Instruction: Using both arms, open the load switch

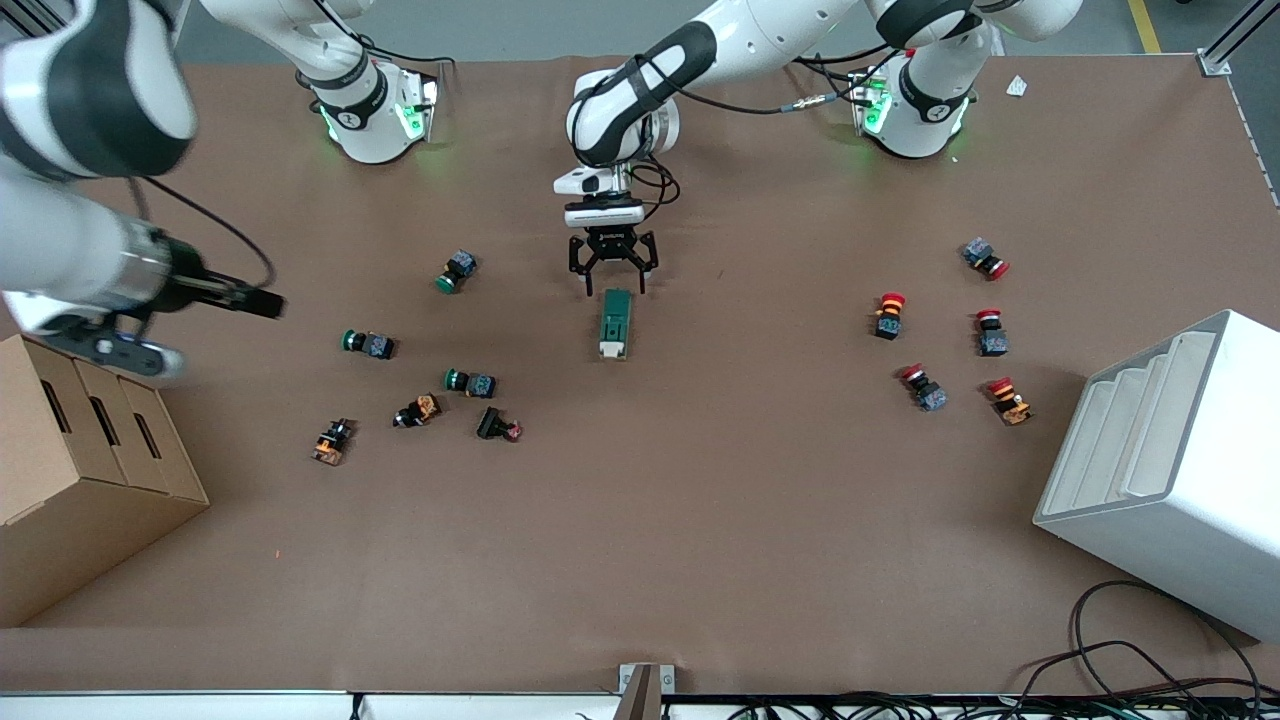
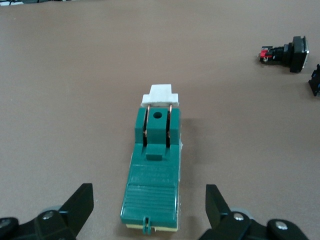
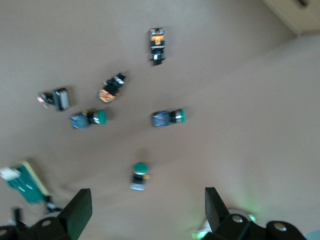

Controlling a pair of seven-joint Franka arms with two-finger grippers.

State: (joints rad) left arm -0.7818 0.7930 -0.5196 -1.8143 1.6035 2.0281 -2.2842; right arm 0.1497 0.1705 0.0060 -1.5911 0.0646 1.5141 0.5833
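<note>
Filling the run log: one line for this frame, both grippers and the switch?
left gripper: open, over load switch end nearest the bases | right gripper: open, raised over green push buttons | switch: flat on table, untouched

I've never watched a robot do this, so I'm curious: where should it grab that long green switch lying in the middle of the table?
Probably across the long flat sides of the load switch, at its ribbed end, coming in at a slant. The left gripper hangs open above that end, jaws either side. That leaves the white end piece free for the right gripper.
</note>
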